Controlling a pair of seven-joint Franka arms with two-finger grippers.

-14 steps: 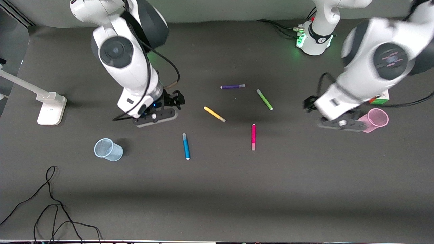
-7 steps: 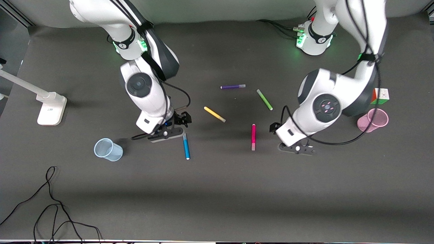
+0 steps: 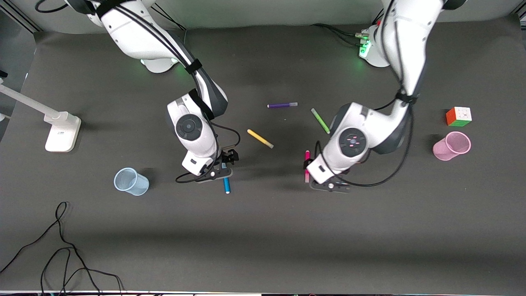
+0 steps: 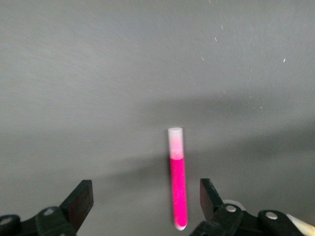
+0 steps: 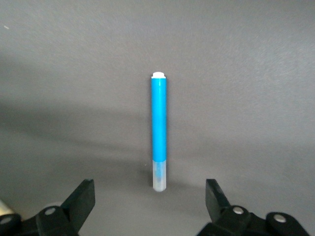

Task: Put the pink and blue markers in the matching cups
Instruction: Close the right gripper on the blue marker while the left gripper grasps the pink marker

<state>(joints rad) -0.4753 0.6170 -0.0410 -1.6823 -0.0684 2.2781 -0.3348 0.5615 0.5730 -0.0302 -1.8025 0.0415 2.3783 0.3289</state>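
Right claw (image 3: 224, 174) spread over blue marker (image 3: 226, 183), pen centred between jaws in right wrist view (image 5: 159, 132). Left claw (image 3: 307, 174) spread over pink marker (image 3: 307, 155), pen off-centre toward one finger (image 4: 209, 194) in left wrist view. Both markers flat on counter (image 3: 263, 230). Step in hand: approach for pickup. Next, likely: descend, pinch shut; left claw to centre itself. Count: five pens, incl. yellow (image 3: 260, 138), green (image 3: 320, 120), purple (image 3: 282, 105); two cups, blue cup (image 3: 131, 181) at right arm's end, pink cup (image 3: 451, 146) at left arm's end.
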